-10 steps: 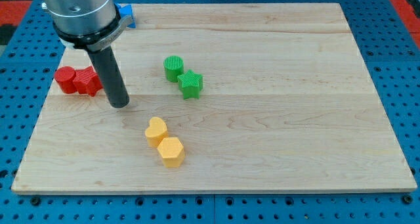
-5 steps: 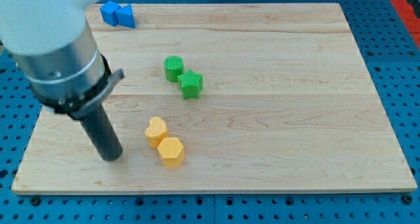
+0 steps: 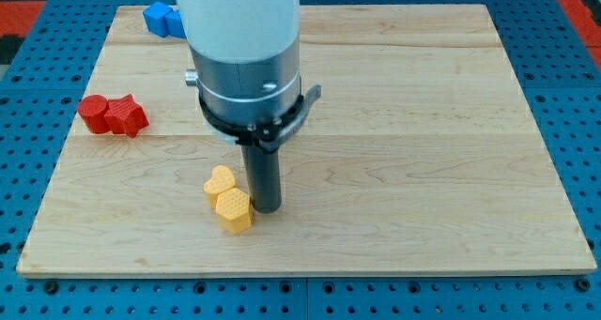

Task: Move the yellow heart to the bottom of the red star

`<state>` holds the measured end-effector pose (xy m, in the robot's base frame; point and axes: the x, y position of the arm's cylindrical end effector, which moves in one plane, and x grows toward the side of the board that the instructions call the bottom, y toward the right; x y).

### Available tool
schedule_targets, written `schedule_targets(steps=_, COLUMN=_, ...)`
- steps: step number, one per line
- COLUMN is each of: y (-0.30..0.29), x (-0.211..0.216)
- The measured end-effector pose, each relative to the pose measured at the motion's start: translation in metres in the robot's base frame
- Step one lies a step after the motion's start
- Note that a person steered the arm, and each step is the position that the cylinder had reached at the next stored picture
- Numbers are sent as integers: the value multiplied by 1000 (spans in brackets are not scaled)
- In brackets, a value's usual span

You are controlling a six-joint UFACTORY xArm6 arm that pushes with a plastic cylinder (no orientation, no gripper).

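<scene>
The yellow heart (image 3: 219, 182) lies left of the board's middle, towards the view's bottom. A yellow hexagon block (image 3: 234, 210) touches its lower right side. My tip (image 3: 267, 208) stands just right of the yellow hexagon, touching or nearly touching it. The red star (image 3: 126, 116) lies at the view's left edge of the board, with another red block (image 3: 93, 112) touching its left side. The heart is well to the right of and below the red star.
Blue blocks (image 3: 162, 21) sit at the board's top left corner, partly behind the arm. The arm's grey and white body (image 3: 246, 67) covers the board's upper middle, hiding whatever lies behind it.
My tip has swung from the left of the yellow pair round to their right side. The yellow hexagon has shifted a little left. The arm now hides the green blocks.
</scene>
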<state>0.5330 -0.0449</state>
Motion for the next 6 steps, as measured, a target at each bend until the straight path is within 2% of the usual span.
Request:
schedule_targets(steps=1, y=-5, x=-5)
schedule_targets(steps=2, y=-84, x=-4)
schedule_targets(steps=3, y=-139, x=-6)
schedule_targets(steps=4, y=-52, x=-25)
schedule_targets(steps=5, y=7, x=-37)
schedule_targets(steps=6, y=51, x=27)
